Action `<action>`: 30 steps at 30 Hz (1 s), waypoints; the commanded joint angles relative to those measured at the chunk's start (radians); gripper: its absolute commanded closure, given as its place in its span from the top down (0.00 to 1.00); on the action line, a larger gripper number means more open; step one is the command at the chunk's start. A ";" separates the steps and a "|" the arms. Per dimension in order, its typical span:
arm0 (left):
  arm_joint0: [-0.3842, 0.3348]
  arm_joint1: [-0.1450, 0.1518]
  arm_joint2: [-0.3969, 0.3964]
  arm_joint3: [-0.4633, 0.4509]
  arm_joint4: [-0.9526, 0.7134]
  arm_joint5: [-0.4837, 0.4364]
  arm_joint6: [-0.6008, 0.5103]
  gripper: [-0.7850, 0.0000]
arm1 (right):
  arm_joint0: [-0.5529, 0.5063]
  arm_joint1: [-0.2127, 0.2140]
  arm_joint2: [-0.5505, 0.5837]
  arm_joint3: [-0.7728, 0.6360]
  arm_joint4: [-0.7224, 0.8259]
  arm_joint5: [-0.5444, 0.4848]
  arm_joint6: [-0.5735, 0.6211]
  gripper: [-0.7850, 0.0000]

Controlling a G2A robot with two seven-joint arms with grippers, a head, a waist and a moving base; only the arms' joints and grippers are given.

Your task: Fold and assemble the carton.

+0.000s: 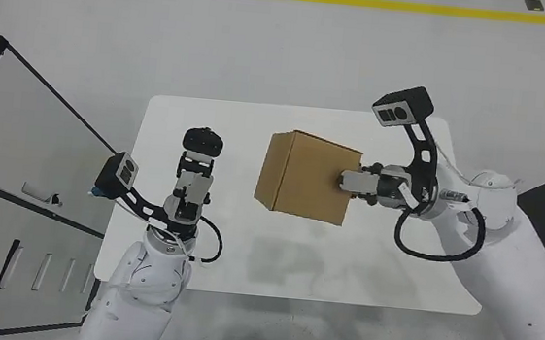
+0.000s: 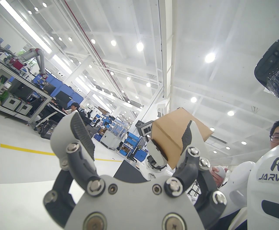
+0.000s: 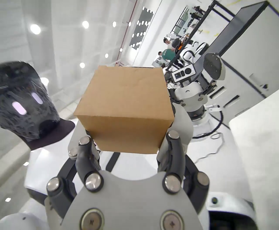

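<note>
Your right gripper (image 1: 346, 182) clamps the closed carton (image 1: 303, 176) above the table (image 1: 245, 265); your left gripper (image 1: 199, 154) stands open, empty.

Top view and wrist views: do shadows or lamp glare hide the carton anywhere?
Top view: even light, a soft shadow on the table near the carton, nothing hidden. Left wrist view: ceiling lamps bloom bright, away from the carton. Right wrist view: carton evenly lit in the right gripper.
</note>
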 commanded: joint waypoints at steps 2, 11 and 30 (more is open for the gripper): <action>0.000 0.000 0.000 0.000 0.000 0.000 0.000 1.00 | 0.000 0.000 0.000 0.001 0.004 0.005 -0.001 0.00; 0.000 0.000 0.000 0.000 0.000 0.000 0.000 1.00 | 0.019 0.006 0.053 -0.052 -0.291 -0.076 -0.037 0.00; 0.000 0.000 0.000 0.000 0.000 0.000 0.000 1.00 | -0.023 0.004 0.157 -0.125 -0.704 -0.316 -0.236 0.00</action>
